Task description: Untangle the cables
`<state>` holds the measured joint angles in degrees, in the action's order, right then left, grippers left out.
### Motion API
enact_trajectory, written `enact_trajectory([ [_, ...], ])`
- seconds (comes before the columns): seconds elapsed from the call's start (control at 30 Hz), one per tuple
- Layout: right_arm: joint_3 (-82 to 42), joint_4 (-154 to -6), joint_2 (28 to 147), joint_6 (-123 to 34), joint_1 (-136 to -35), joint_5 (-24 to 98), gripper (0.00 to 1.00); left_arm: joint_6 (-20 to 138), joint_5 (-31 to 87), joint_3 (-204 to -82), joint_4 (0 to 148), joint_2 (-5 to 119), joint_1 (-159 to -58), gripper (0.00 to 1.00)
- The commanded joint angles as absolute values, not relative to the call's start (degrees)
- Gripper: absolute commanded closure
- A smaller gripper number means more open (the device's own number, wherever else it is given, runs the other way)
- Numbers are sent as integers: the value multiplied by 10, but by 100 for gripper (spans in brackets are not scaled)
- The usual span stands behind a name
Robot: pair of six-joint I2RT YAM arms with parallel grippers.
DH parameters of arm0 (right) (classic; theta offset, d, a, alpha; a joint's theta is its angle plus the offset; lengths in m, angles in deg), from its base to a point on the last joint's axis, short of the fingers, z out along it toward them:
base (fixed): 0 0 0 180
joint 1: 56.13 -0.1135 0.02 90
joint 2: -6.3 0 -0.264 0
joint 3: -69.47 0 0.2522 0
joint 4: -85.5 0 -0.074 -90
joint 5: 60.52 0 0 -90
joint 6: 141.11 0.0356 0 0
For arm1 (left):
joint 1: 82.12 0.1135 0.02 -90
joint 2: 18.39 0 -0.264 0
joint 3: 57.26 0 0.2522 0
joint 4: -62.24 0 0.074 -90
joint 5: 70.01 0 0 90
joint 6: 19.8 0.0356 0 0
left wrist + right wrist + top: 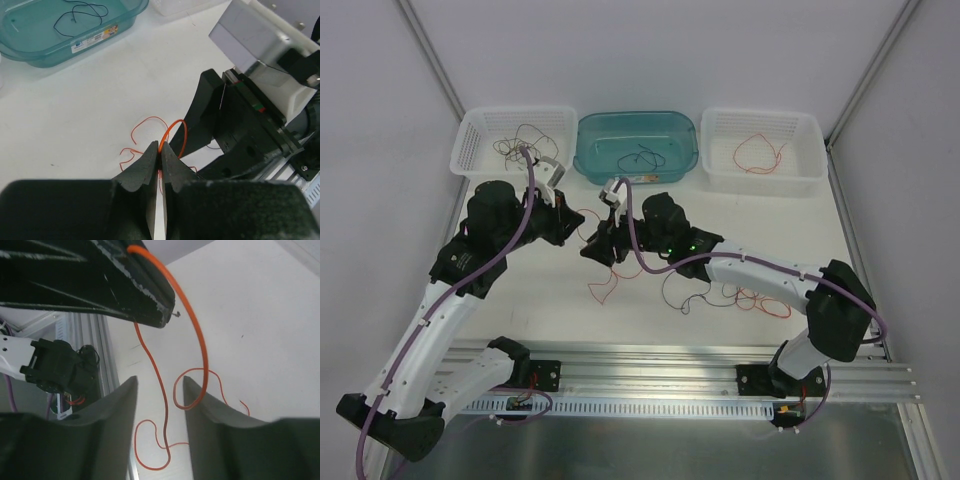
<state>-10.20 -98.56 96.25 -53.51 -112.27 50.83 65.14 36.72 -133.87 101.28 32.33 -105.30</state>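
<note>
Pinch on one orange strand, second gripper lining up.
My left gripper (160, 150) was clenched on the orange cable (176, 131), which arched up out of its fingertips and trailed down to the surface (75, 115) just below. My right gripper (160, 390) faced it close in, jaws apart and clamped on nothing, with the strand's loop hanging between them and against one finger. I judged the step to be drawing this one strand free. The loose dark and red tangle (720, 298) lay behind my right gripper, beside its forearm, and I could not tell whether the strand ran into it. The next move, as I read it, called for my right gripper to shut on the strand near the left's pinch. The left would then let go, leaving the strand to my right gripper.
</note>
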Motion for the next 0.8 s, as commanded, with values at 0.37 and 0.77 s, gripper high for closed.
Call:
enact_trajectory([
  [0.37, -132, -931, 922, -588, -1114, 472, 99, 661, 350, -1324, 975, 308, -1044, 56],
  [0.77, -200, -749, 850, -619, -996, 320, 99, 669, 299, -1293, 951, 281, -1042, 1],
])
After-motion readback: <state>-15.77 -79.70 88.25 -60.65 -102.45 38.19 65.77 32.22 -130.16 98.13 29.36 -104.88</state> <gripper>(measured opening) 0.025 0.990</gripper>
